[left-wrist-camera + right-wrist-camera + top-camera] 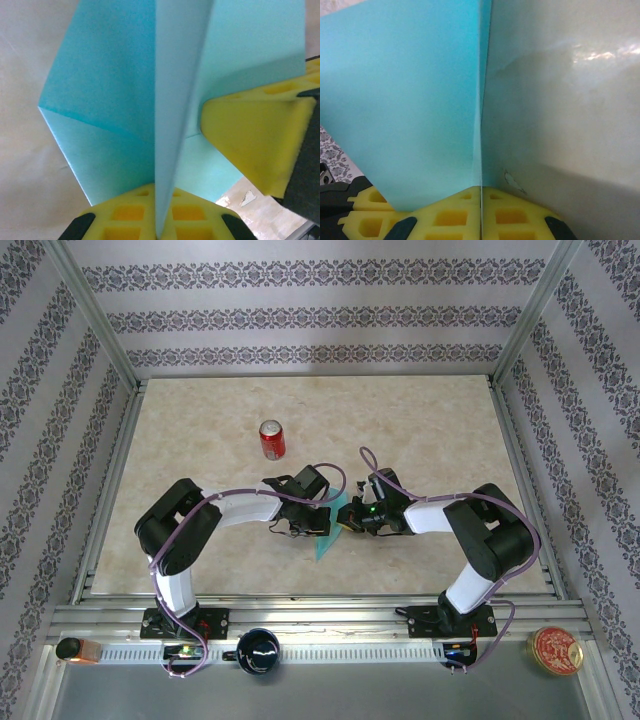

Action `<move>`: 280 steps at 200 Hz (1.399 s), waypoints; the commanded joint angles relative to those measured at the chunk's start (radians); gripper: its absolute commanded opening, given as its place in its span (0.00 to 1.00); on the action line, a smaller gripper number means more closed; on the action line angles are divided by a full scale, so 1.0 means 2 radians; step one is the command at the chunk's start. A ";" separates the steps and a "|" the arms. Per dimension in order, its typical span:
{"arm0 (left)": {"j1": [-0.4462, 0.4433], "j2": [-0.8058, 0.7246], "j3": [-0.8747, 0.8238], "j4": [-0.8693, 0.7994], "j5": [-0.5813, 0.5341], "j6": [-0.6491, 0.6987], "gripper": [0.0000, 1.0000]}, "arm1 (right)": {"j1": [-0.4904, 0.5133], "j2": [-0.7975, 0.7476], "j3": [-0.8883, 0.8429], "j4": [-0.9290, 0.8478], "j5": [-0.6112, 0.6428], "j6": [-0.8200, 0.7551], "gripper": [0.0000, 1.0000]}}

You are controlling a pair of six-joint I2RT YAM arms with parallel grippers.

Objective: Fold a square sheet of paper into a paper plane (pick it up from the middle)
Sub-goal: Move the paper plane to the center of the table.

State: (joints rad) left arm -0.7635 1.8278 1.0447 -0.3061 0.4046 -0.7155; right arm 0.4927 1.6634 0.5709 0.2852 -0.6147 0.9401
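Near the middle of the pale marbled worktop (420, 430) the two arms meet nose to nose, and the turquoise paper (328, 536) stands on edge between them, lifted into a narrow upright shape rather than lying flat. The left tool (316, 524) is closed on the paper: in the left wrist view its yellow fingers (130, 215) pinch the bottom of a raised centre fold that runs straight up the picture, with a flap spreading out to each side. The left flap carries a diagonal crease that ends in a blunt corner out over the worktop. The right tool (352, 521) comes at the paper from the opposite side. In the left wrist view one of its yellow fingers (250, 140) presses against the right flap just beside the centre fold. In the right wrist view the paper's edge runs down between that tool's two pads, which sit against it from both sides with no gap to be seen, so it too grips the paper. One broad blue face lies to the left of that edge, the glossy worktop to the right. A red can (272, 439) stands upright farther back and to the left, well apart from the paper. A dark mug (259, 651) and a round tin (555, 650) sit along the near rail
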 commanded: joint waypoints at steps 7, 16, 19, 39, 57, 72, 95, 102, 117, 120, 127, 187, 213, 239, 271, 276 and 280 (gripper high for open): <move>-0.006 -0.031 0.000 -0.014 -0.054 -0.002 0.06 | -0.006 -0.022 -0.006 0.006 0.000 0.000 0.24; -0.006 -0.046 -0.003 -0.026 -0.078 -0.001 0.06 | -0.008 -0.035 -0.007 0.000 0.002 0.000 0.30; -0.005 -0.050 -0.004 -0.031 -0.088 -0.001 0.07 | -0.008 -0.041 -0.008 -0.002 0.003 0.000 0.32; 0.001 -0.070 -0.001 -0.080 -0.150 0.005 0.07 | -0.017 -0.081 -0.016 -0.023 0.020 -0.002 0.41; 0.006 -0.071 0.011 -0.124 -0.187 0.015 0.09 | -0.028 -0.110 -0.026 -0.032 0.025 -0.003 0.44; 0.008 -0.063 0.024 -0.153 -0.208 0.023 0.09 | -0.034 -0.127 -0.031 -0.037 0.025 -0.001 0.45; 0.010 -0.042 0.046 -0.188 -0.229 0.030 0.09 | -0.038 -0.144 -0.037 -0.043 0.024 0.001 0.45; 0.010 -0.036 0.053 -0.197 -0.233 0.030 0.09 | -0.038 -0.148 -0.039 -0.044 0.024 0.002 0.45; 0.010 -0.026 0.061 -0.199 -0.230 0.032 0.09 | -0.038 -0.157 -0.044 -0.045 0.028 0.005 0.45; 0.010 -0.024 0.062 -0.198 -0.226 0.032 0.09 | -0.039 -0.158 -0.045 -0.046 0.029 0.006 0.45; 0.011 -0.018 0.065 -0.198 -0.219 0.032 0.09 | -0.039 -0.161 -0.047 -0.049 0.031 0.008 0.45; 0.011 0.009 0.064 -0.178 -0.182 0.021 0.10 | -0.047 -0.178 -0.056 -0.064 0.035 0.013 0.42; 0.011 0.014 0.063 -0.178 -0.184 0.018 0.11 | -0.046 -0.172 -0.060 -0.054 0.032 0.020 0.42; 0.011 0.016 0.062 -0.175 -0.187 0.017 0.14 | -0.045 -0.168 -0.061 -0.054 0.031 0.022 0.41; 0.011 0.030 0.067 -0.180 -0.192 0.017 0.15 | -0.045 -0.166 -0.060 -0.054 0.029 0.023 0.41; 0.011 0.032 0.067 -0.180 -0.192 0.017 0.15 | -0.045 -0.167 -0.060 -0.054 0.028 0.022 0.41; 0.011 0.034 0.068 -0.180 -0.192 0.016 0.16 | -0.045 -0.166 -0.061 -0.054 0.028 0.023 0.41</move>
State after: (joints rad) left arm -0.7506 1.8530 1.1698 -0.6323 0.0292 -0.6773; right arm 0.4076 1.3243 0.4652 0.1829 -0.5621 0.9737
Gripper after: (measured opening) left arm 0.150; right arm 0.412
